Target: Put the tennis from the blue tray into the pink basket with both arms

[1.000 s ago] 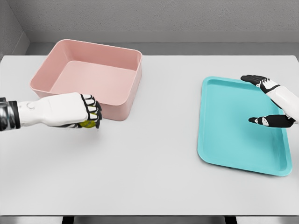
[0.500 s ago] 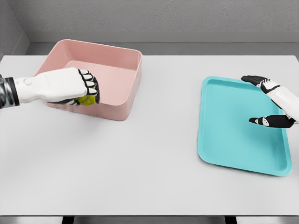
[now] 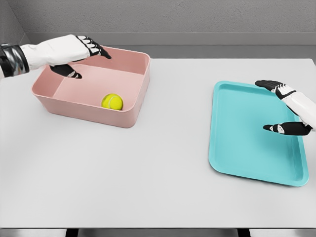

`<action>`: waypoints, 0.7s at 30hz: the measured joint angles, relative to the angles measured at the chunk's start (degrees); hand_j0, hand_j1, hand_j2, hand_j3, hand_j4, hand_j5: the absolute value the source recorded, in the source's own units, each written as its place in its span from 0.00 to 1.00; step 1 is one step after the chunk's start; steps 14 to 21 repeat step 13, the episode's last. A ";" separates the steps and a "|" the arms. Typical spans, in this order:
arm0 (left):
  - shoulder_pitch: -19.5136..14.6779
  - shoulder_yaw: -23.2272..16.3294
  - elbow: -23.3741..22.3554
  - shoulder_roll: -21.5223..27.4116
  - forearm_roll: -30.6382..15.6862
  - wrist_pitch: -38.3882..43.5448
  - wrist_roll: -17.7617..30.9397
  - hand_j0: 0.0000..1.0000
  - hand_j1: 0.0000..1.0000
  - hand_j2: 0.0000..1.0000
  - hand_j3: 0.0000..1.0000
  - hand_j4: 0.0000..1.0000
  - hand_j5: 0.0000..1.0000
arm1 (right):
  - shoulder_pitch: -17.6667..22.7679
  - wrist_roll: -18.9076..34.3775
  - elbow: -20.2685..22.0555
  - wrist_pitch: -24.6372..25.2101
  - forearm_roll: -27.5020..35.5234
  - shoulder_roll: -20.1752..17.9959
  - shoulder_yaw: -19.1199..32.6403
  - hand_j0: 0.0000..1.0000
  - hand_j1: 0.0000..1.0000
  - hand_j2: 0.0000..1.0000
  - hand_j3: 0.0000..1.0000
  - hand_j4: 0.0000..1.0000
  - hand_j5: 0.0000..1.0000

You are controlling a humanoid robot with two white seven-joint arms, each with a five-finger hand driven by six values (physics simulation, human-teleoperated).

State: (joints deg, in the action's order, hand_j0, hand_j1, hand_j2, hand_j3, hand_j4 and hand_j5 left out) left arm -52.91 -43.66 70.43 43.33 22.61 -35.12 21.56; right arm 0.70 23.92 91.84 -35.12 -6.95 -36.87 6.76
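Tennis ball (image 3: 112, 101) in pink basket (image 3: 129, 115); task looks done.
Left hand (image 3: 79, 47) spread, empty; right hand (image 3: 284, 108) open over bare blue tray (image 3: 242, 148).

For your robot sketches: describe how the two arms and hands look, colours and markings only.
Both arms have smooth white shells. The left hand has a white back and black fingers with white segments; a dark, banded metallic section shows near its forearm's edge. The right hand matches: white forearm, black fingers, white knuckle patches.

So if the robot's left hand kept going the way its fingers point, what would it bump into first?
Probably the far right wall of the pink basket. The left hand points rightward over the basket, fingers open. It may be high enough to pass above the rim; depth is unclear.
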 measured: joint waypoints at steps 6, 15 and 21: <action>2.72 0.28 0.99 4.69 -6.59 0.00 0.01 1.00 1.00 1.00 1.00 1.00 1.00 | -0.09 -0.03 -0.98 0.00 0.07 -0.06 0.00 1.00 1.00 1.00 1.00 1.00 1.00; 5.18 0.58 2.30 11.42 -9.80 0.00 -0.03 1.00 1.00 1.00 1.00 1.00 1.00 | -0.09 -0.06 -1.21 0.00 0.08 -0.07 0.00 1.00 1.00 1.00 1.00 1.00 1.00; 5.18 0.58 2.30 11.42 -9.80 0.00 -0.03 1.00 1.00 1.00 1.00 1.00 1.00 | -0.09 -0.06 -1.21 0.00 0.08 -0.07 0.00 1.00 1.00 1.00 1.00 1.00 1.00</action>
